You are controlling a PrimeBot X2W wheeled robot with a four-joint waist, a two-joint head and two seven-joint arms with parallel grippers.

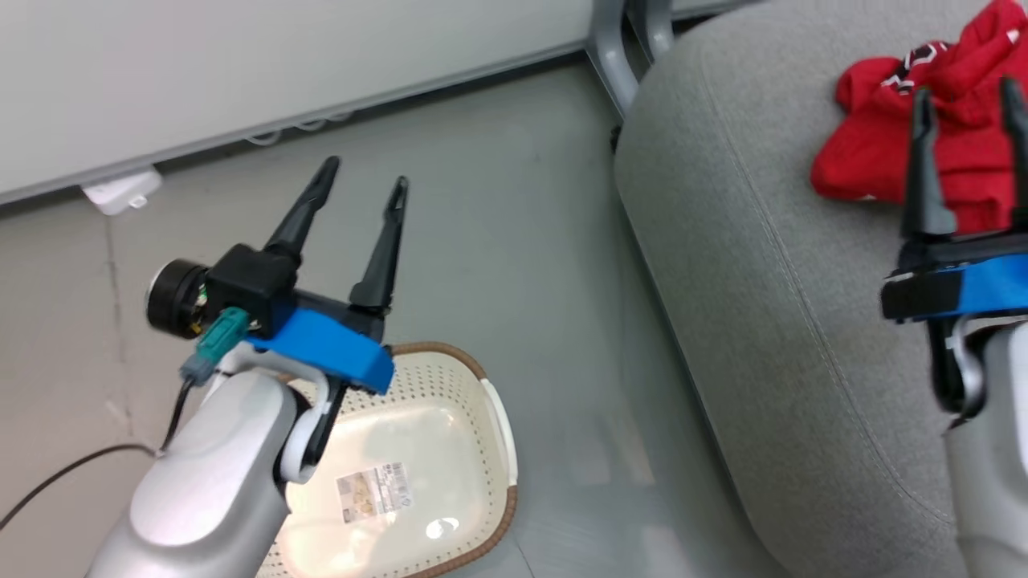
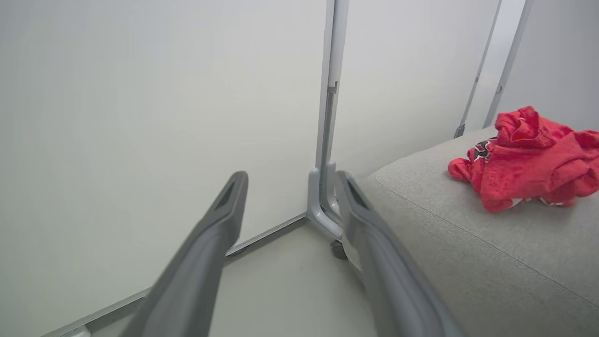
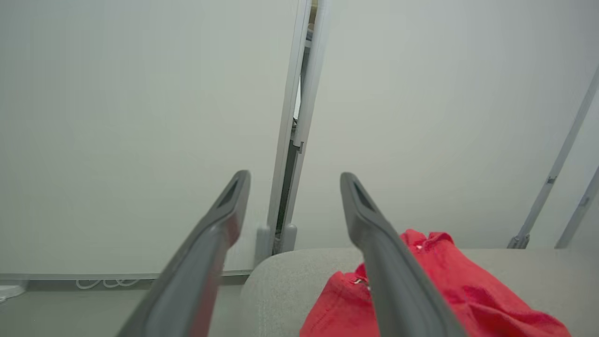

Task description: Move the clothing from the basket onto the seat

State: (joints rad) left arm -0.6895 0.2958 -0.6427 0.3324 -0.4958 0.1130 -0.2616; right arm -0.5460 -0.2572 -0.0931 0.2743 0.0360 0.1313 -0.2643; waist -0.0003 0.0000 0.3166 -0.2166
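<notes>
Clothing (image 1: 863,152) lies bunched in a red heap on the seat (image 1: 763,321), toward its far end, with a bit of black-and-white print showing on one fold. Whether the heap is one garment or two cannot be told. The basket (image 1: 450,393) sits on the floor beside the seat; what shows of its inside holds nothing but a label (image 1: 371,491), though the left arm covers one corner. The left gripper (image 1: 364,177) hangs above the basket's far rim with its fingers spread and nothing between them. The right gripper (image 1: 964,88) hovers over the heap, also spread wide and not touching the fabric. By the look of it the move is likely not done yet. The cloth should be light, limp and soft, not fragile, and will sag and trail when lifted. If it needs shifting, the best hold is probably a pinch on a raised fold near the top of the heap, where several layers bunch together, so the grip gathers more than one thin edge.
</notes>
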